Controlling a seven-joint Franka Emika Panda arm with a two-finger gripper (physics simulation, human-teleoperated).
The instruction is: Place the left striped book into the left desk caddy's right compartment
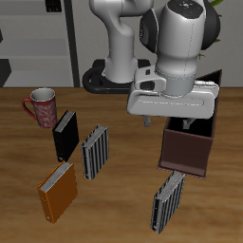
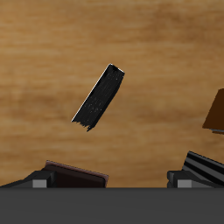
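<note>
Wooden worktop (image 1: 19, 161) below, the tool (image 1: 167, 121) hangs empty above the left desk caddy (image 1: 187, 149), fingers spread apart.

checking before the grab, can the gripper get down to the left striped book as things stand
Probably yes. The left striped book stands alone near the table's front edge with nothing above it. The gripper hangs farther back over the left desk caddy, holding nothing visible.

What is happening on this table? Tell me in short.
The Franka arm's hand hangs open and empty over the table, close to the left desk caddy. The left striped book sits untouched nearer the table's front edge, just in front of that caddy, so nothing has been picked up yet. The other striped book, a black book, an orange book and a mug sit apart.
</note>
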